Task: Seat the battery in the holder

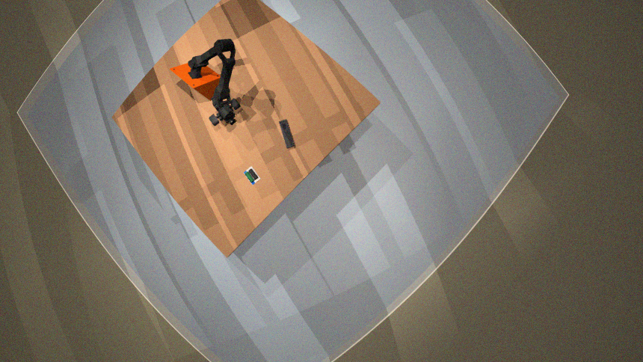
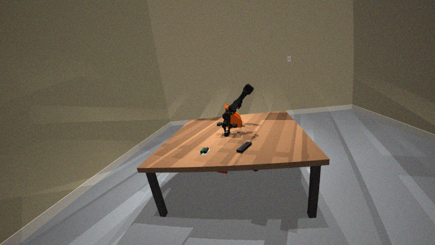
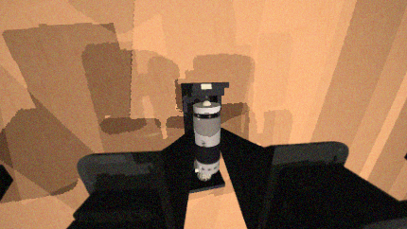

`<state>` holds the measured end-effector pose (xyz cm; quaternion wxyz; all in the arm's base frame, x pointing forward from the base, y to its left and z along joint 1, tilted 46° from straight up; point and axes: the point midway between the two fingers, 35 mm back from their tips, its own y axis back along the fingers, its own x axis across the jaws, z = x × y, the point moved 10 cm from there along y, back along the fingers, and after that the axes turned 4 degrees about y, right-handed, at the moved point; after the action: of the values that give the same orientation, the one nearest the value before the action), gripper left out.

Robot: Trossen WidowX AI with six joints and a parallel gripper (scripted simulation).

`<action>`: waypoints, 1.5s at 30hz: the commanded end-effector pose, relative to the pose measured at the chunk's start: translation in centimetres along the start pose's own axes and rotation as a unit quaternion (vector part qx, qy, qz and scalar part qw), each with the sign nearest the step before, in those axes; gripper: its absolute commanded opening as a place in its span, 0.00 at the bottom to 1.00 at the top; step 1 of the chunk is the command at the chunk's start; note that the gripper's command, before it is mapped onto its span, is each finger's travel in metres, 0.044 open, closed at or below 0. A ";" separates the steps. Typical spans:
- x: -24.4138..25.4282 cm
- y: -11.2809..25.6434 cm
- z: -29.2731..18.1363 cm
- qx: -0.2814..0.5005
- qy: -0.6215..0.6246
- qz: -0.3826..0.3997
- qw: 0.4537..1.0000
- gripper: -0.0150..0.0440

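In the wrist view the battery (image 3: pixel 207 125), grey and white with a black band, lies lengthwise over the black holder (image 3: pixel 187 114). Its terminal end faces the holder's far end wall and lip (image 3: pixel 191 89), with a small dark gap between them. The pale spring (image 3: pixel 203 176) shows at the near end, by the battery's flat end. My gripper (image 3: pixel 206 132) (image 1: pixel 229 120) (image 2: pixel 226 132) is shut on the battery, one black finger on each side, low over the table. The fingers hide the holder's sides. I cannot tell whether the battery rests on the holder's floor.
A black remote control (image 1: pixel 286 133) (image 2: pixel 244 147) lies on the wooden table (image 1: pixel 197 188) (image 2: pixel 273 152). A small white and blue item (image 1: pixel 256 179) with green and black cylinders lies nearer the table's front. The arm's orange base (image 1: pixel 184 70) (image 2: pixel 236 121) stands behind the gripper.
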<state>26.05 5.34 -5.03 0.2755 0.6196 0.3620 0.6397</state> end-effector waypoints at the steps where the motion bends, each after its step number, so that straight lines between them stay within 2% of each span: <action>1: 0.2 -0.2 -0.1 0.022 -0.001 0.002 1.000 0.38; 45: 0.4 -0.2 2.2 0.038 0.001 -0.004 0.999 0.38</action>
<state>28.11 6.03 -5.01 0.2551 0.6296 0.3875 0.6232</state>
